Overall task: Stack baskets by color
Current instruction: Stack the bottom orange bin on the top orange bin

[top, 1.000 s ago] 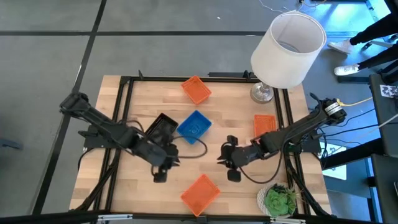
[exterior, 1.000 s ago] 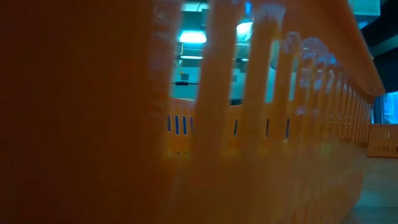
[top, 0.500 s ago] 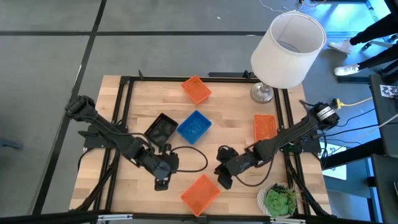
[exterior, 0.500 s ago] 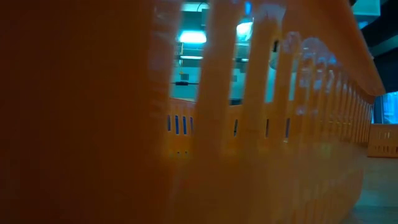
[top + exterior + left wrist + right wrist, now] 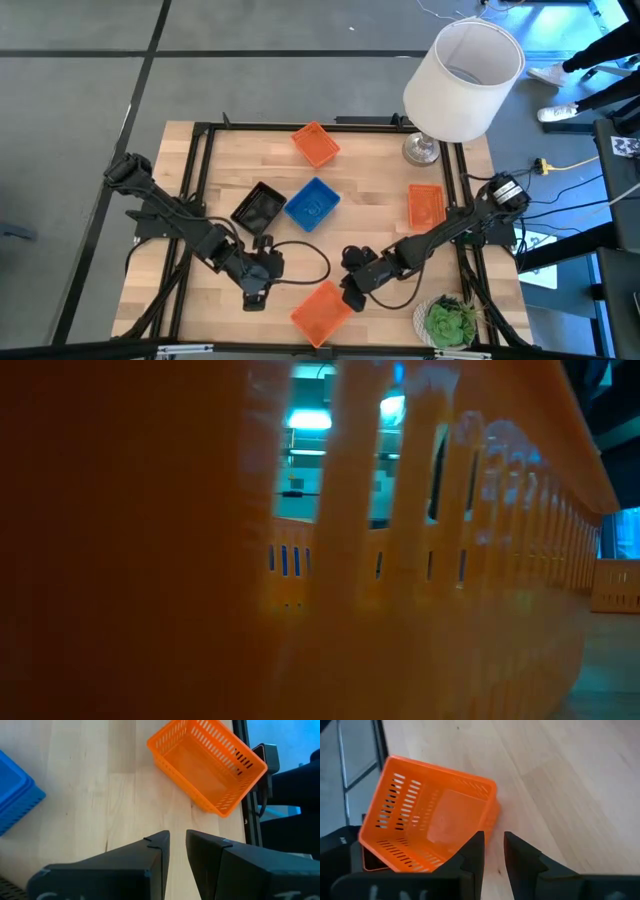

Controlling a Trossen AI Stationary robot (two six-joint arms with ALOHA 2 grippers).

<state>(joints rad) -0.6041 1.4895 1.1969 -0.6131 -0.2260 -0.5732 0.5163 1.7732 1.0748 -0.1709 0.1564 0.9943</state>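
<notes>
Sitting at the front edge of the wooden table (image 5: pixel 200 165), an orange basket (image 5: pixel 322 310) serves as the landmark for both arms; the left gripper (image 5: pixel 254 296) hangs just to the left of that basket, apart from it, and the right gripper (image 5: pixel 352 293) hangs just beside the basket's right rear corner; neither one holds anything; each pair of fingers stands with only a narrow slit between the tips, nothing caught in it, as both wrist views show. From the left wrist view the same orange basket (image 5: pixel 206 764) lies upright on the bare wood ahead of the fingertips (image 5: pixel 159 840), well clear of them; from the right wrist view the basket (image 5: pixel 427 827) lies right ahead of the fingertips (image 5: pixel 476 840), whether touching cannot be told. Behind the front basket, toward the table's middle, sits a blue basket (image 5: pixel 313 203), with a black basket (image 5: pixel 258 208) just beside it on the left; a second orange basket (image 5: pixel 316 143) sits farther back near the rear edge; a third orange basket (image 5: pixel 426 204) lies to the right rear of the front one. A white lampshade (image 5: pixel 463 78) stands at the right rear corner; a green plant (image 5: pixel 448 322) sits just right of the front basket. The low view is filled by an orange basket wall (image 5: pixel 150 560).
</notes>
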